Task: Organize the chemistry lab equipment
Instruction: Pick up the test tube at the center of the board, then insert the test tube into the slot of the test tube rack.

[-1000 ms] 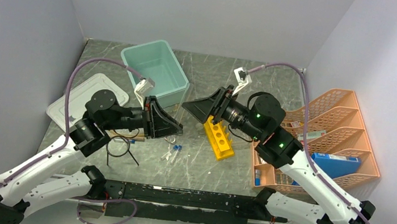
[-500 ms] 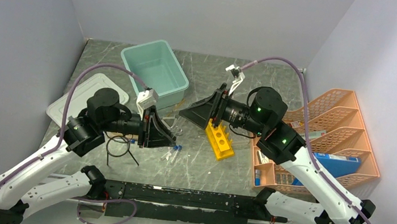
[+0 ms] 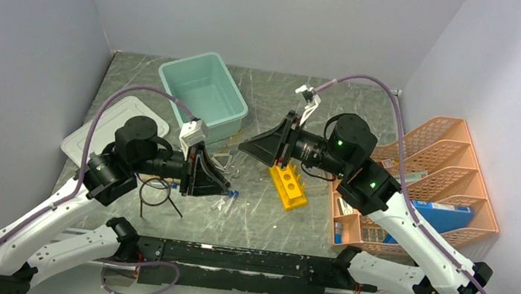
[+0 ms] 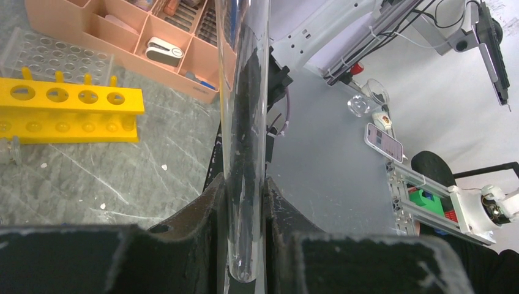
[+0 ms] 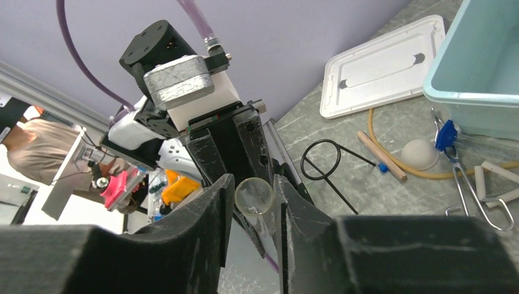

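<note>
My left gripper [image 3: 226,185] [image 4: 245,184] is shut on a clear glass test tube [image 4: 243,122], gripped near its rounded bottom. The tube points towards my right gripper [image 3: 243,145] [image 5: 252,184]. The tube's open mouth [image 5: 254,196] lies between the right fingers, with a slim gap on one side. The yellow test-tube rack [image 3: 288,184] [image 4: 67,110] lies on the table under the right gripper. The black ring stand [image 3: 154,192] [image 5: 324,160], wooden stick [image 5: 380,156], tan hose [image 5: 392,160], silver clips [image 5: 477,199] and small blue-capped tubes [image 3: 233,192] lie around the left gripper.
The teal tub [image 3: 204,95] stands at the back, with its grey-white lid [image 3: 106,128] to its left. The orange mesh organiser [image 3: 433,183] with a blue box fills the right side. A clear plastic rack [image 4: 55,55] lies to the right of the yellow one.
The left gripper moved a little towards the front with the tube, and the right gripper stayed over the rack. Both have barely moved in the last half second.
</note>
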{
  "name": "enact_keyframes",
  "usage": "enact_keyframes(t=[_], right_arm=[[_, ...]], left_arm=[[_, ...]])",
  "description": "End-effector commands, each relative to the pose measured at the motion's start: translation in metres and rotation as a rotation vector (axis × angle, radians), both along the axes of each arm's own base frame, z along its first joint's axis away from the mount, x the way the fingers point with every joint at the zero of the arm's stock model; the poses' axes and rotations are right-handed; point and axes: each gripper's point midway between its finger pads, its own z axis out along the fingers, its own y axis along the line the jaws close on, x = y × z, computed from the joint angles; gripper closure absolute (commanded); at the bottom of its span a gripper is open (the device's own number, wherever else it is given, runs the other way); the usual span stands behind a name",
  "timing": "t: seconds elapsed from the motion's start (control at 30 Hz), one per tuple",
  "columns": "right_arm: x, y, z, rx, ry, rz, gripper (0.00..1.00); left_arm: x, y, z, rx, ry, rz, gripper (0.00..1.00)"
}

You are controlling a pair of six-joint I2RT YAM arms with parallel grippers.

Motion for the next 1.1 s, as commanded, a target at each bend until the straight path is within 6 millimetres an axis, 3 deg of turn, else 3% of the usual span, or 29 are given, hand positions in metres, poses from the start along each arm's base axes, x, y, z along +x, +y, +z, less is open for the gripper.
enact_keyframes(t=[0.0,0.17,0.23,0.4,0.47,0.6,0.77,0.9,1.07], right_arm=[[-0.002,-0.004,0.004,0.016,-0.018,-0.002,0.72],[0.0,-0.007,0.003,0.015,-0.02,-0.027,0.94],[0.003,-0.009,0.002,0.008,-0.025,-0.043,1.0],[0.008,-0.014,-0.002,-0.021,-0.038,-0.084,1.0],[0.013,-0.017,-0.007,-0.049,-0.047,-0.117,1.0],[0.03,-0.027,-0.021,-0.146,-0.074,-0.208,1.0],[0.063,-0.047,-0.047,-0.311,-0.102,-0.386,1.0],[0.095,-0.07,-0.059,-0.426,-0.134,-0.578,1.0],[0.128,-0.09,-0.064,-0.508,-0.198,-0.772,1.0]], left_arm=[[-0.003,0.0,0.016,-0.034,-0.037,-0.015,0.95],[0.0,0.0,0.015,-0.025,-0.035,-0.001,0.95],[0.001,-0.001,0.014,-0.02,-0.033,0.005,0.9],[0.011,0.0,0.013,-0.002,-0.038,0.062,0.47],[0.025,0.004,0.014,0.013,-0.048,0.153,0.27],[0.059,0.024,0.013,0.071,-0.07,0.403,0.09],[0.088,0.06,0.014,0.132,-0.105,0.671,0.03],[0.093,0.078,0.009,0.158,-0.12,0.762,0.03],[0.095,0.087,-0.016,0.214,-0.106,0.798,0.04]])
